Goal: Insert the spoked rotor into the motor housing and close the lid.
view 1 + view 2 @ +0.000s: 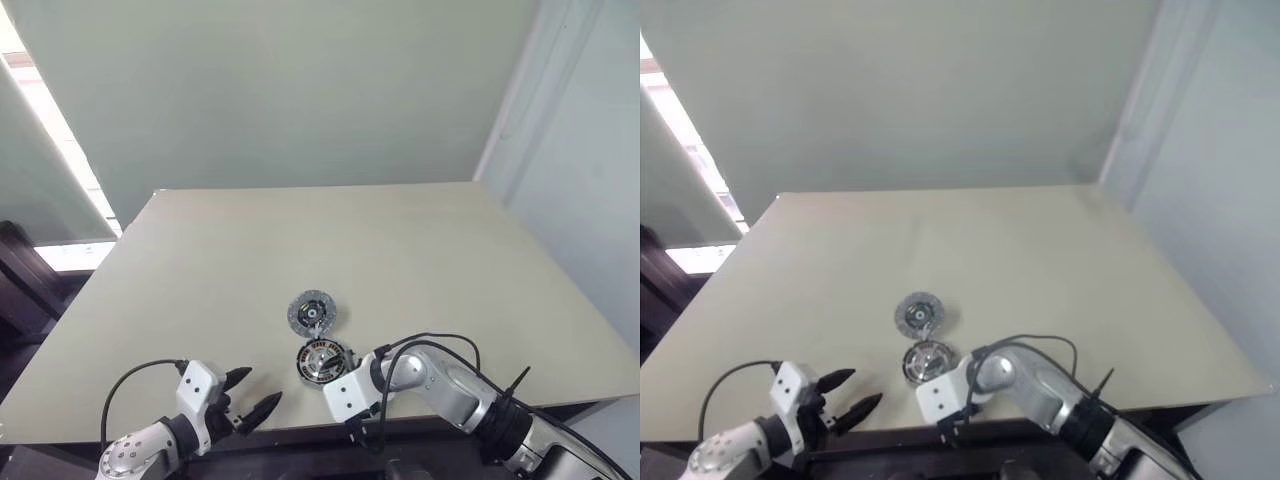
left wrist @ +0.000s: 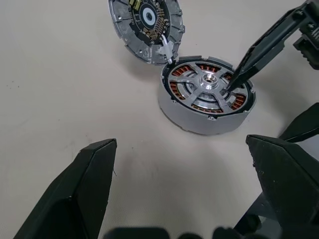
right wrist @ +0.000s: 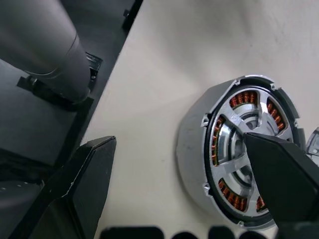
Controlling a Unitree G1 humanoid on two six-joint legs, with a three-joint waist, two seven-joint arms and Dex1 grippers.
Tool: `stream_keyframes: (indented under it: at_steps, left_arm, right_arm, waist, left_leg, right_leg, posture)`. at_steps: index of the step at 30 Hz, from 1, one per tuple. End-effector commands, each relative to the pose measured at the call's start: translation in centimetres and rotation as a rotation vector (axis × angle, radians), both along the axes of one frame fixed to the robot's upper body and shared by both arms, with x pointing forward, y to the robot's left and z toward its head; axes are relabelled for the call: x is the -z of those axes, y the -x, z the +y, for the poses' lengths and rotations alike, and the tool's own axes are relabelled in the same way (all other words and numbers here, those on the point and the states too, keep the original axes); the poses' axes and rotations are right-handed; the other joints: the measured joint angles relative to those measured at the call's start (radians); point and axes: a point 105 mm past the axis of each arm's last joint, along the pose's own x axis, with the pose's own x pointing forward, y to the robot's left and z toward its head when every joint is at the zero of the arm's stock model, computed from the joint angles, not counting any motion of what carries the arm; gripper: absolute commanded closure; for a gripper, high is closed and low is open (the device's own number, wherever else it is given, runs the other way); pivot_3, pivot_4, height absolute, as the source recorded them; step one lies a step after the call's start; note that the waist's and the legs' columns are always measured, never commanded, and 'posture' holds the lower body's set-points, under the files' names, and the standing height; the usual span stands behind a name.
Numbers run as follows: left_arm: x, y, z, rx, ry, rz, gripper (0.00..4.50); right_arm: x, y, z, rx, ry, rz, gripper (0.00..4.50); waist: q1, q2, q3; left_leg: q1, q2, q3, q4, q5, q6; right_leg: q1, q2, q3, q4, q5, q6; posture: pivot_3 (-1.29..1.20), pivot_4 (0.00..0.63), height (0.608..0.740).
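Left wrist view shows the spoked rotor (image 2: 208,85) already seated in the motor housing (image 2: 206,110) near the counter's (image 1: 420,270) edge, both grippers' jaws open and empty, so next comes lowering the right gripper onto the housing, the lid (image 2: 146,26) lying just beyond.

Even, soft daylight — brightest at the window strip (image 1: 45,120) — faint shadows.

From the head camera the squat silver round motor housing (image 1: 322,361) is too tiny to make out its copper windings, and the right arm's white wrist block covers its edge. In the right wrist view one black finger (image 3: 281,179) hides part of its spoked face, and the flat grey-blue notched lid (image 3: 314,145) is mostly cut off.
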Motion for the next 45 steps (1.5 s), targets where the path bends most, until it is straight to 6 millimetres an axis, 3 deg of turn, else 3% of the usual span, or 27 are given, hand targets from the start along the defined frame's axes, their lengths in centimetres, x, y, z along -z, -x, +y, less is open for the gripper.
stream_keyframes:
  at_steps: [1, 5, 11, 13, 21, 31, 37, 45]
  left_arm:
    - [-0.6, -0.5, -0.1, 0.013, -0.007, -0.039, 0.0]
    - [-0.6, -0.5, -0.1, 0.013, -0.007, -0.043, 0.0]
    - [-0.7, -0.6, -0.1, 0.013, -0.006, -0.048, 0.0]
    - [-0.8, -0.6, -0.2, 0.014, -0.006, -0.051, 0.0]
    - [-0.9, -0.8, -0.3, 0.015, -0.005, -0.057, 0.0]
    - [-0.8, -0.9, -0.3, 0.005, 0.002, -0.062, 0.0]
    - [-0.6, -0.1, 0.4, 0.016, 0.017, -0.07, 0.0]
    - [-1.0, 0.6, 0.7, 0.03, 0.018, -0.145, 0.0]
  right_arm:
    - [-0.6, -0.6, 0.4, -0.008, -0.001, -0.042, 0.41]
    - [-0.6, -0.6, 0.5, -0.014, 0.004, -0.048, 1.62]
    - [-0.6, -0.9, 0.7, -0.004, 0.007, -0.051, 3.85]
    - [-0.6, -0.9, 0.9, 0.006, -0.001, -0.037, 4.27]
    - [-1.4, -0.9, 1.4, 0.05, -0.043, 0.036, 4.4]
    - [-5.2, -0.6, 4.1, 0.366, -0.215, 0.297, 4.4]
    - [-5.5, -1.0, 5.1, 0.583, -0.224, 0.399, 4.4]
    - [-4.4, -1.4, 5.5, 0.727, -0.148, 0.416, 4.4]
  waist:
    - [0.0, 0.0, 0.0]
    - [0.0, 0.0, 0.0]
    - [0.0, 0.0, 0.0]
    - [-0.003, -0.001, 0.0]
    - [-0.004, 0.0, 0.0]
    - [-0.003, 0.0, 0.0]
    - [-0.003, 0.002, 0.002]
    - [-0.004, 0.003, 0.002]
  left_leg:
    - [0.0, 0.0, 0.0, 0.0, 0.0, 0.0]
    - [0.001, 0.0, 0.0, 0.0, 0.0, 0.0]
    - [0.001, 0.0, 0.0, 0.0, 0.0, 0.0]
    - [0.002, 0.0, 0.0, 0.0, 0.0, 0.0]
    - [0.005, 0.001, 0.0, 0.0, 0.0, 0.0]
    - [0.0, 0.001, 0.0, -0.002, 0.0, 0.0]
    - [0.0, 0.001, -0.001, -0.001, 0.0, 0.0]
    - [-0.001, 0.001, -0.001, -0.001, 0.0, 0.0]
  right_leg:
    - [0.0, 0.0, 0.0, 0.0, 0.0, 0.0]
    - [0.0, 0.0, 0.0, 0.0, 0.0, 0.0]
    - [0.001, 0.0, 0.0, 0.0, 0.0, 0.0]
    - [0.001, 0.0, 0.0, 0.0, 0.0, 0.0]
    - [0.002, 0.0, 0.0, 0.002, 0.0, 0.0]
    - [-0.001, 0.0, -0.001, 0.001, 0.0, 0.0]
    - [-0.002, 0.0, -0.001, 0.001, 0.0, 0.0]
    - [-0.003, -0.001, -0.002, 0.0, 0.0, 0.0]
  posture:
    - [0.0, 0.0, 0.74]
    - [0.0, 0.0, 0.74]
    - [0.0, 0.0, 0.74]
    - [0.0, 0.0, 0.74]
    - [0.0, 0.0, 0.74]
    - [0.0, 0.0, 0.74]
    - [0.0, 0.0, 0.74]
    - [0.0, 0.0, 0.74]
